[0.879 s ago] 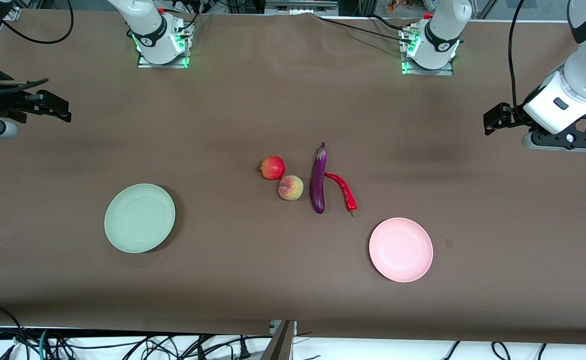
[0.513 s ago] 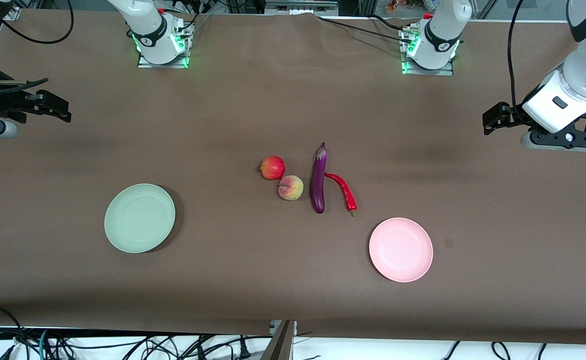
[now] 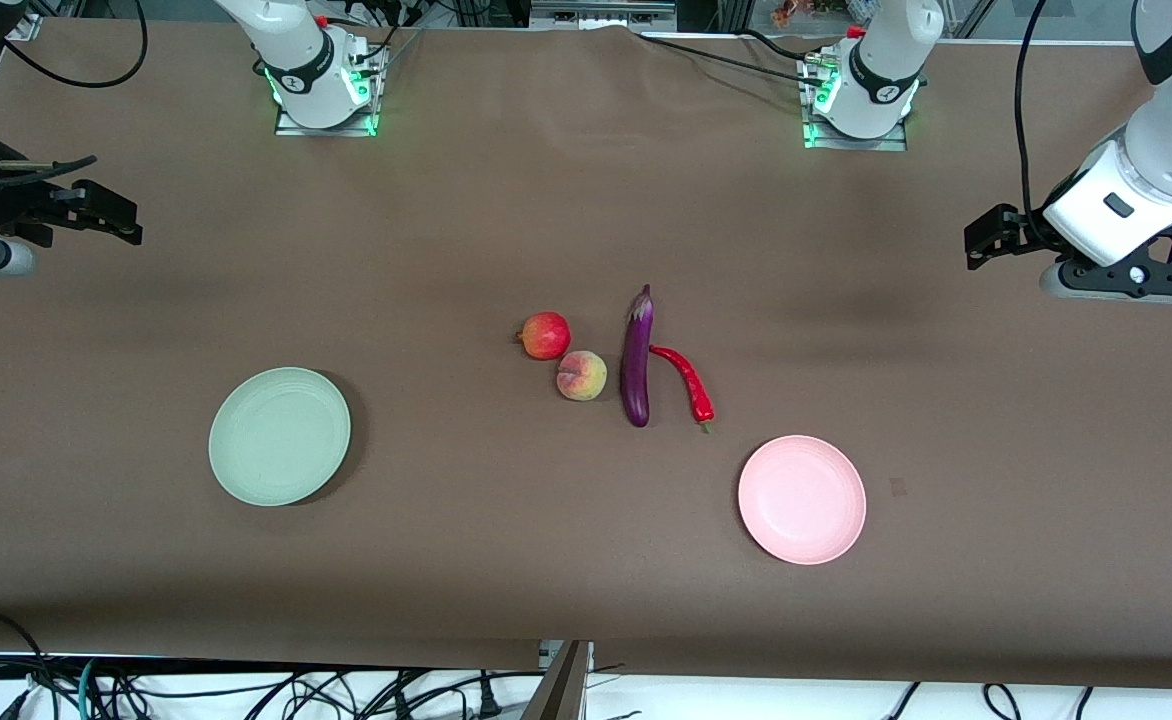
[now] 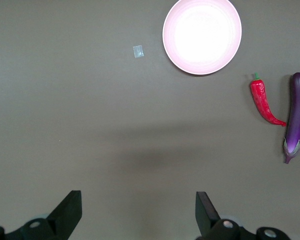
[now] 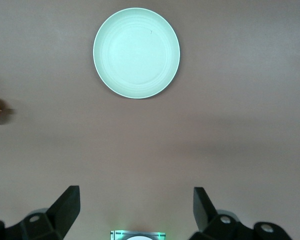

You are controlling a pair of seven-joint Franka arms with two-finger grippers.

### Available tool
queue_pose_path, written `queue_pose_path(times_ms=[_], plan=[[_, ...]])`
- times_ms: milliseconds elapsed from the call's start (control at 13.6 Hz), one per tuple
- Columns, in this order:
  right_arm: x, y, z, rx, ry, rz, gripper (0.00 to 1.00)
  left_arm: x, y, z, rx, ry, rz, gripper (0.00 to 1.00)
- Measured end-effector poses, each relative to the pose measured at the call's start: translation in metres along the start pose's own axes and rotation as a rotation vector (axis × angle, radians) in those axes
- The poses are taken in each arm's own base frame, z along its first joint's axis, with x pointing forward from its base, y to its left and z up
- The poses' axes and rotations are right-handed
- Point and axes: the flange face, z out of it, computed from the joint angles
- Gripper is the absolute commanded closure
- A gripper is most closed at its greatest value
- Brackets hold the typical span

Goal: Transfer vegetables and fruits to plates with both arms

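A red pomegranate-like fruit (image 3: 545, 335), a peach (image 3: 582, 376), a purple eggplant (image 3: 637, 358) and a red chili (image 3: 688, 382) lie together mid-table. The mint plate (image 3: 279, 436) lies toward the right arm's end and the pink plate (image 3: 802, 499) toward the left arm's end, both empty and nearer the camera than the produce. My left gripper (image 3: 986, 240) hangs open and empty (image 4: 138, 210) over bare table at its end. Its wrist view shows the pink plate (image 4: 202, 35), chili (image 4: 264, 100) and eggplant (image 4: 296, 115). My right gripper (image 3: 111, 212) is open and empty (image 5: 136, 205). Its wrist view shows the mint plate (image 5: 136, 52).
The arm bases (image 3: 324, 95) with green lights stand along the table's edge farthest from the camera. A small scrap (image 3: 898, 487) lies beside the pink plate. Cables (image 3: 96, 685) hang below the edge nearest the camera.
The left arm's hand has shifted very slightly. The right arm and all objects have not moved.
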Motion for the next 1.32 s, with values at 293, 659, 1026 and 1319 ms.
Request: queue_pose_path(times_ms=[293, 659, 1026, 1319], plan=[[0.000, 0.000, 0.000, 0.000, 0.000, 0.000, 0.00, 0.009, 0.027, 0.031, 0.005, -0.088, 0.050, 0.00], [0.000, 0.000, -0.001, 0.002, 0.003, 0.001, 0.00, 0.037, 0.093, 0.092, -0.010, -0.133, 0.006, 0.00], [0.021, -0.004, 0.027, 0.045, -0.019, -0.006, 0.00, 0.068, 0.221, 0.202, -0.025, -0.077, -0.211, 0.00], [0.064, -0.025, 0.102, 0.103, -0.105, -0.034, 0.00, 0.076, 0.275, 0.272, -0.064, -0.037, -0.309, 0.00]])
